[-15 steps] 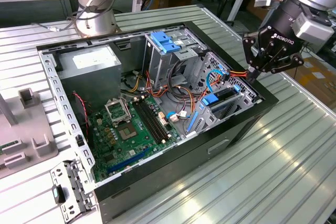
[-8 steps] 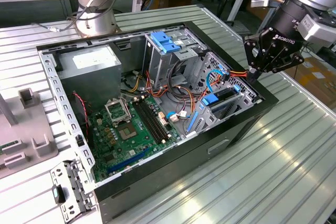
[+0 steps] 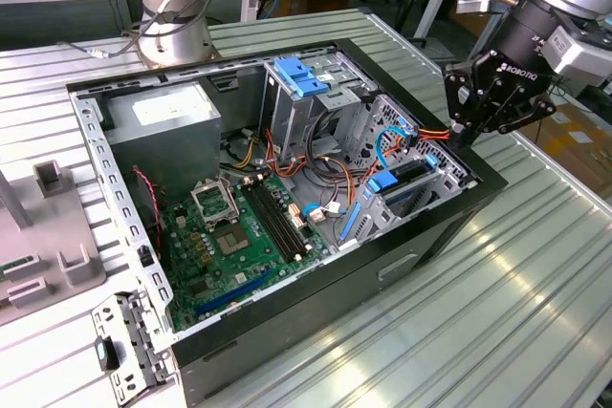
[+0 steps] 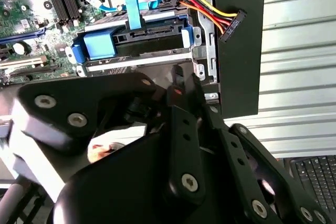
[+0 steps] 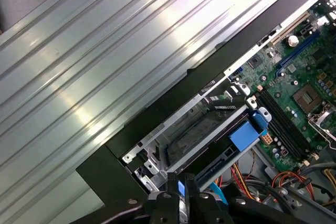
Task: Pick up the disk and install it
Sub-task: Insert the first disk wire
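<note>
Exterior view: gripper (image 3: 466, 131) seen hovering at case (image 3: 449, 226) corner, fingers (image 5: 172, 184) pinched together, nothing held. Disk (image 4: 134, 43) seated in bay, cables unplugged.

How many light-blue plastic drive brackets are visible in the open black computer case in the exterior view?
2. One light-blue plastic bracket tops the upper metal cage; another blue bracket is in the lower bay near the black gripper. Cables may hide others.

PC case (image 3: 421, 246): 1, open
Mainboard (image 3: 229, 246): 1
PSU box (image 3: 172, 117): 1
Disk (image 3: 406, 179): 1, in bay
Blue brackets (image 3: 301, 76): 2
Robot arms: 2
Pincer (image 3: 466, 131): 1
</note>
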{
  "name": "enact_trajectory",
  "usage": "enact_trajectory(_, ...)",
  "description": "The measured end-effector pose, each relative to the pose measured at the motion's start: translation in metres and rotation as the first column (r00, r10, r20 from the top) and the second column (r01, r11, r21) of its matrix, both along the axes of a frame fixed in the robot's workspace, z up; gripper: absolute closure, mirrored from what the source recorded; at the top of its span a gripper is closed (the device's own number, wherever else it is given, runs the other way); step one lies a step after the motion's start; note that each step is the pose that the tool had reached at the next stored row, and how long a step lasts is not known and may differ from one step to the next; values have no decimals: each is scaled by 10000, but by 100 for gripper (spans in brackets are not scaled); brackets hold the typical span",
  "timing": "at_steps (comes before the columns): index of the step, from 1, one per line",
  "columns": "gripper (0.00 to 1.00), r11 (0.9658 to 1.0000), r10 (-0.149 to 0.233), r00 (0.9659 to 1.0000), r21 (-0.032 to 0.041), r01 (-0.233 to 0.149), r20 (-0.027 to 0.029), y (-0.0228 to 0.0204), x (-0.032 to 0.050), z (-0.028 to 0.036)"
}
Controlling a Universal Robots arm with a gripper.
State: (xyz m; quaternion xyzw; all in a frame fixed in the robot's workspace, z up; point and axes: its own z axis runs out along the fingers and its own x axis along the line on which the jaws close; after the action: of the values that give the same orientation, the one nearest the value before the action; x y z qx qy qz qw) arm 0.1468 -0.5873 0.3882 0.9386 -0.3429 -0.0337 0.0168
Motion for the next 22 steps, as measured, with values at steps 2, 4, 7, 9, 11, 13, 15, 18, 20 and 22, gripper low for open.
enact_trajectory(2,71,10000,4,10000,0,-4,0,0,0,0)
enact_trajectory(4,64,10000,7,10000,0,-7,0,0,0,0)
enact_trajectory(7,64,10000,7,10000,0,-7,0,1,32,-3)
enact_trajectory(9,64,10000,7,10000,0,-7,0,5,63,-6)
enact_trajectory(11,64,10000,7,10000,-1,-7,0,7,80,-8)
enact_trajectory(13,64,10000,7,10000,1,-7,0,10,98,-10)
enact_trajectory(15,64,10000,7,10000,0,-7,0,11,114,-13)
enact_trajectory(18,64,10000,7,10000,0,-7,0,13,139,-17)
enact_trajectory(20,64,10000,6,10000,0,-6,0,13,153,-20)
enact_trajectory(22,64,10000,7,10000,0,-7,0,13,170,-23)
